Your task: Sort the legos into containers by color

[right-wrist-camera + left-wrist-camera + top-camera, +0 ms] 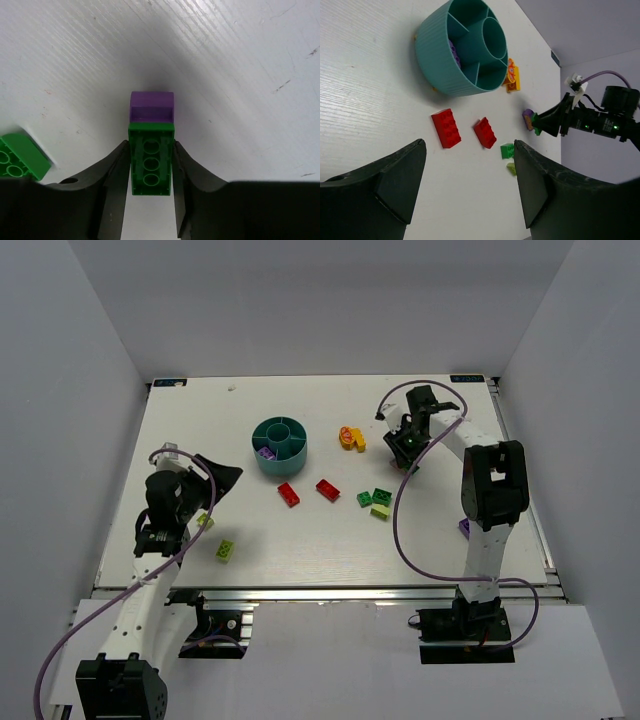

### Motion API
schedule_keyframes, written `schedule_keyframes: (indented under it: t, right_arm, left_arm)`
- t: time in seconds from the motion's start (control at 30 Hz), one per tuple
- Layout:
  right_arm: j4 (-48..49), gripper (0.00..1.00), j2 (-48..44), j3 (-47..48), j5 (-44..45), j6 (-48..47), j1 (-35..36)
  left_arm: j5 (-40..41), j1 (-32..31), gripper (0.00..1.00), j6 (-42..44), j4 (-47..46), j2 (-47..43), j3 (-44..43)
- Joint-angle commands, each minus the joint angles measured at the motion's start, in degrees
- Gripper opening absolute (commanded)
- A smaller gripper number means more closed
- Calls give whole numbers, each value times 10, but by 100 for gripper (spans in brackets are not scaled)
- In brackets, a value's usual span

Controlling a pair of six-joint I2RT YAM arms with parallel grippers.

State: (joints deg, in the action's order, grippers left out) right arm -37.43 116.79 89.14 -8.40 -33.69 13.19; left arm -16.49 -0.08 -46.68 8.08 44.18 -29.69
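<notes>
Currently, your right gripper (150,150) is clamping a green brick (150,167), a purple brick (151,106) stuck on its tip, over the tabletop (320,540) right of the bowl (270,466). Your left gripper (469,145) is hanging open, empty. Step: grasping. Next, likely: you are separating the two colours before dropping.

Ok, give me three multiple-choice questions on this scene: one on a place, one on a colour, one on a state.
1. Where do the two red bricks lie relative to the bowl?
A inside it; B on the table beside it; C on its rim.
2. What colour is the brick inside the bowl?
A purple; B red; C orange.
3. The right fingers are:
A open and empty; B shut on a green brick; C shut on a red one.

Answers:
1. B, both sit on the bare top, clear of the bowl.
2. A, purple shows in one compartment.
3. B, the wrist view shows them clamping green.
</notes>
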Motion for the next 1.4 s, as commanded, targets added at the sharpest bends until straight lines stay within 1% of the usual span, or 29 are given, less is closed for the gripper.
schedule_keyframes:
  t: [0.0,0.07,0.1,0.13,0.17,0.27,0.3,0.37,0.4,0.43,0.53,0.67,0.73,0.8,0.83,0.87,0.93,0.97,1.0,1.07,1.1,1.13,1.17,1.2,1.27,1.37]
  right_arm:
    - [5,18,-17,20,-25,-8,-3]
    - [2,10,-36,23,-37,-8,-4]
    - [0,0,-45,23,-61,-8,-5]
    - [-1,0,-56,23,-80,-8,-5]
    - [-6,0,-82,22,-133,-15,-8]
    - [-17,0,-141,18,-248,-31,-15]
    - [-32,0,-155,16,-338,-48,-15]
    - [-35,0,-195,7,-432,-57,-16]
    - [-41,0,-206,-5,-514,-65,-16]
    - [-32,0,-219,-15,-546,-66,-13]
    - [35,0,-270,-55,-582,-37,14]
    - [91,0,-307,-93,-587,-43,34]
    - [117,0,-321,-107,-597,-42,37]
    - [154,0,-322,-115,-617,2,36]
    - [173,0,-318,-114,-630,35,36]
    - [214,0,-314,-108,-658,115,36]
    - [280,0,-306,-110,-681,237,37]
    - [423,0,-307,-140,-700,318,38]
    - [516,0,-312,-164,-703,498,40]
    - [702,0,-320,-210,-698,662,45]
    - [816,0,-315,-220,-697,728,45]
    - [853,0,-298,-218,-698,832,47]
    - [895,0,-291,-219,-691,880,47]
    - [986,0,-279,-228,-686,967,48]
    - [1034,0,-271,-230,-678,1017,51]
    - [1019,0,-272,-230,-671,1015,59]
  left_arm:
    - [-44,0,79,-24,-45,-8,9]
    - [-67,0,77,-52,-82,-7,23]
    - [-78,0,77,-63,-108,-7,27]
    - [-99,0,77,-75,-125,-7,32]
    - [-107,-4,76,-92,-156,-7,37]
    - [-114,-33,77,-107,-190,0,21]
    - [-112,-54,77,-109,-196,6,13]
    - [-108,-80,77,-114,-213,28,-4]
    - [-107,-104,77,-116,-220,35,-20]
    - [-105,-115,77,-117,-225,43,-28]
    - [-100,-142,78,-135,-265,68,-52]
    - [-91,-164,78,-180,-307,92,-69]
    - [-91,-179,78,-189,-323,110,-80]
    - [-82,-198,78,-190,-329,122,-88]
    - [-79,-205,78,-187,-336,126,-92]
    - [-76,-212,78,-171,-343,129,-93]
    - [-65,-236,78,-145,-375,129,-92]
    - [-62,-246,78,-108,-392,126,-85]
    - [-56,-264,78,-89,-407,123,-81]
    - [-50,-280,78,-32,-438,115,-74]
    - [-49,-288,78,-18,-441,115,-75]
    - [-47,-291,78,-6,-432,117,-78]
    - [-47,-293,78,10,-426,126,-88]
    - [-55,-295,78,14,-421,133,-93]
    - [-58,-301,78,22,-425,152,-100]
    - [-58,-308,77,36,-417,171,-113]
